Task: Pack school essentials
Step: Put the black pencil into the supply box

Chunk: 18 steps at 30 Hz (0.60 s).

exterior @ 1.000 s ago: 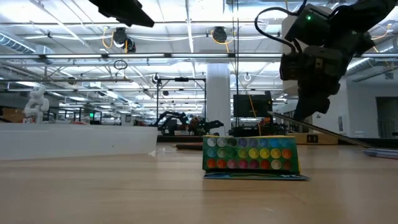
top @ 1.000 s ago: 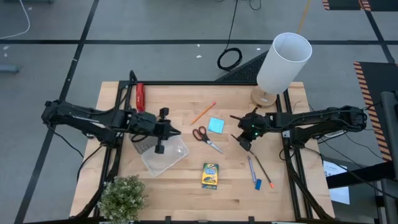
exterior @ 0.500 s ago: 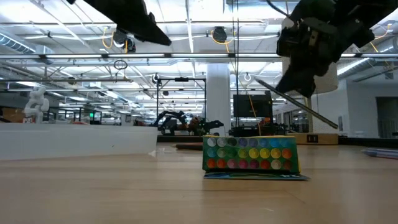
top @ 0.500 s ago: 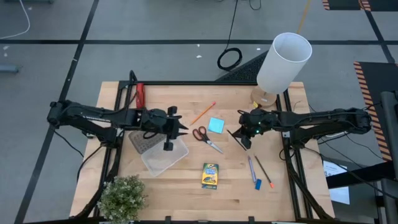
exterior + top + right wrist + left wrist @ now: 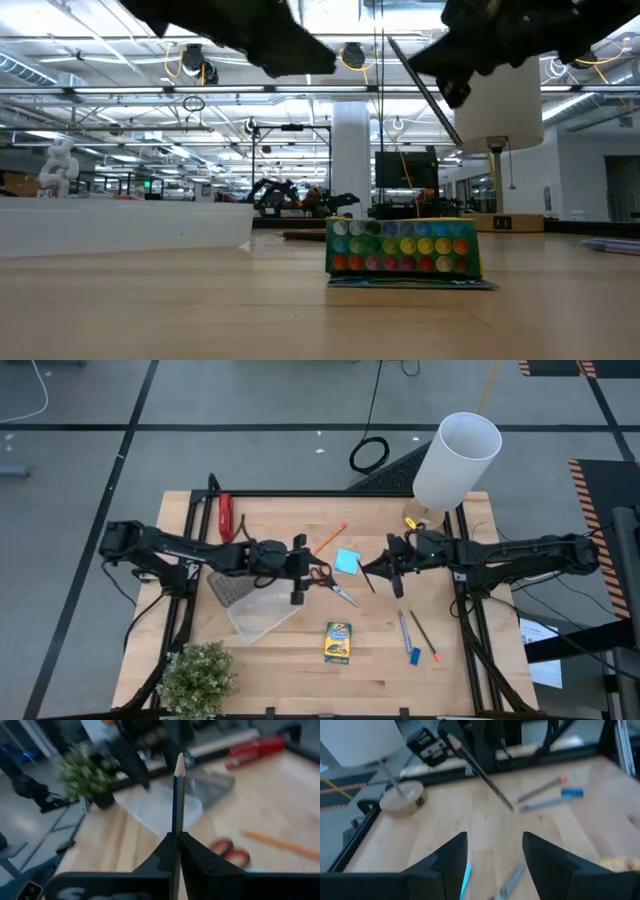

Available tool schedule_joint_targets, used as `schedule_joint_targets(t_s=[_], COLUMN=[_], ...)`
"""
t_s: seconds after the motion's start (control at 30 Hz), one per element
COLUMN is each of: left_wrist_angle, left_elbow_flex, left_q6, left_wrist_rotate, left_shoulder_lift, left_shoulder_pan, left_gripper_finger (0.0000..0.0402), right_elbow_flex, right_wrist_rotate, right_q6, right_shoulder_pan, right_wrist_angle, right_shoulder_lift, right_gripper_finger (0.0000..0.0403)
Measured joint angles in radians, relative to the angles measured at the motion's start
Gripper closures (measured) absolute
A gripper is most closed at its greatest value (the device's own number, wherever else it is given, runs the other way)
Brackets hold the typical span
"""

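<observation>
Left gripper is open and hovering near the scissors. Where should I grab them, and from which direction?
Take the red-handled scissors at the pivot, where handles meet blades: it is narrow enough to fit between the fingers. They lie flat, so come straight down, fingers set across their length. The left gripper, open, hangs beside the handle loops; the light-blue notepad lies close beside them, so keep the fingers off it.

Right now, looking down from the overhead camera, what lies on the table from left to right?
Red bar-shaped tool → clear plastic case → red-handled scissors → light-blue notepad → dark pencil held in the right gripper → blue pen → lamp base.
</observation>
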<state>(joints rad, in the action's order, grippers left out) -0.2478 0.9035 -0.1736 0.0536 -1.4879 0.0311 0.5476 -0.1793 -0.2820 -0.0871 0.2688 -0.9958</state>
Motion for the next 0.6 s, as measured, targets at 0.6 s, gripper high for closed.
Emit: schedule_joint_targets(t_s=[0.6], left_wrist_angle=[-0.476], left_elbow_flex=[0.005], left_q6=[0.05], left_wrist_rotate=[-0.027], left_shoulder_lift=[-0.233], left_shoulder_pan=[0.049], left_gripper_finger=[0.0145], right_elbow_flex=[0.0], right_wrist_rotate=[0.178], right_q6=[0.199], right_shoulder_pan=[0.136], right_wrist_angle=[0.322], right_shoulder_lift=[-0.001], right_gripper_finger=[0.0394])
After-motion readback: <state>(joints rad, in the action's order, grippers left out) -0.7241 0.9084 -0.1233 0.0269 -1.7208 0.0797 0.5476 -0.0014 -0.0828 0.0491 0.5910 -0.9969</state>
